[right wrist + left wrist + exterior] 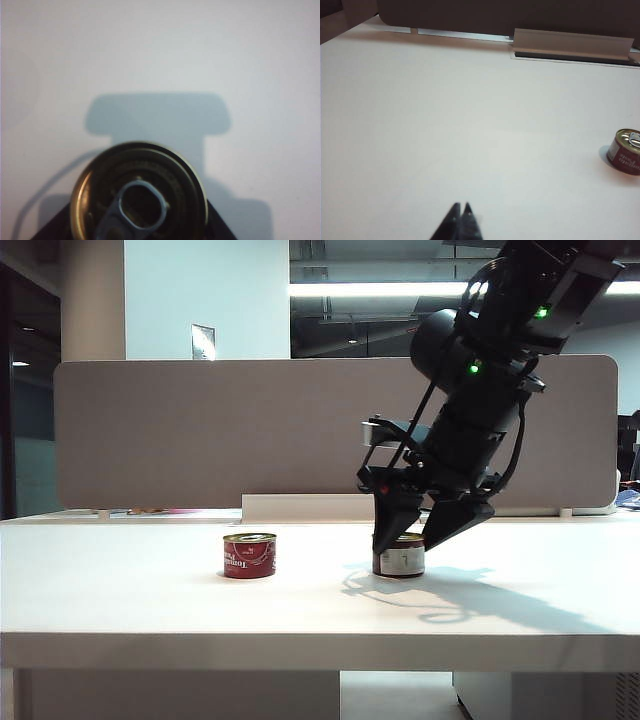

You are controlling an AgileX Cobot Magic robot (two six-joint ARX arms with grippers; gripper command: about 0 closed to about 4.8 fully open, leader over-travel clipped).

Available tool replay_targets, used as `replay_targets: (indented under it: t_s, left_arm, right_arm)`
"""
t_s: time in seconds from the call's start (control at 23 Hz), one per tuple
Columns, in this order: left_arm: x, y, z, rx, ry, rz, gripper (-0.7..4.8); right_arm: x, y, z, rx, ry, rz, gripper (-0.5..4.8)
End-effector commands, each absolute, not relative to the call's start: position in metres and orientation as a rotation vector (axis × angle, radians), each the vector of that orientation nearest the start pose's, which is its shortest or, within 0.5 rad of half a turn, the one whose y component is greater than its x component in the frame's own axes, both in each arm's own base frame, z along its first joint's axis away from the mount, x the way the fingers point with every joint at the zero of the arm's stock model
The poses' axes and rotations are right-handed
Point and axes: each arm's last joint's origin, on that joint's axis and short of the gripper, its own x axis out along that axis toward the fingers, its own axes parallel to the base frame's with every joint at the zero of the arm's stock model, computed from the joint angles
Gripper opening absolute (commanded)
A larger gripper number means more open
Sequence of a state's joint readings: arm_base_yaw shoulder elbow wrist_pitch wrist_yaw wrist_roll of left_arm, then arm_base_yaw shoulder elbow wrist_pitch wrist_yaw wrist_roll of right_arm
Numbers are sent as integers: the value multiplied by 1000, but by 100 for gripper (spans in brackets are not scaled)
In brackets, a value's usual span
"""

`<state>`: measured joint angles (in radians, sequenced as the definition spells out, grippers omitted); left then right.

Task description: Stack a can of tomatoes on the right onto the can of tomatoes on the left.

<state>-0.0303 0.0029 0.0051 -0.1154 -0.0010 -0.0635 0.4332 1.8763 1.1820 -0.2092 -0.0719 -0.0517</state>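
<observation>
White table (pixel 150 610): right pincer (pixel 428 538) straddles right can (pixel 400 558), seemingly ungripped; left pincer (pixel 461 212) closed, idle.

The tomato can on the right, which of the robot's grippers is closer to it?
Right. The right gripper straddles the right can, one finger on each side. The left gripper hangs over bare table, with only the left can nearby.

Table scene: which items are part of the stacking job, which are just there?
Job:
- right can, between the right gripper's fingers on the table
- left can, standing alone
- left gripper, away from both cans, fingertips together

Just there:
- grey divider panel
- cable tray
</observation>
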Motion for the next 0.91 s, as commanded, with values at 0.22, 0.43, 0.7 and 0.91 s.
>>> replay_targets:
  t_s: [0.22, 0.43, 0.7, 0.91]
  left_arm:
    - [97, -3, 156, -58, 98, -26, -6]
    - [97, -3, 156, -58, 98, -27, -6]
    - [97, -3, 156, -58, 98, -27, -6]
    - [97, -3, 156, -58, 98, -27, -6]
  right_arm:
    - [350, 165, 174, -209, 865, 497, 183]
    - [353, 168, 198, -191, 804, 520, 183]
    - [352, 185, 223, -185, 739, 584, 183]
    - [347, 208, 237, -191, 679, 656, 183]
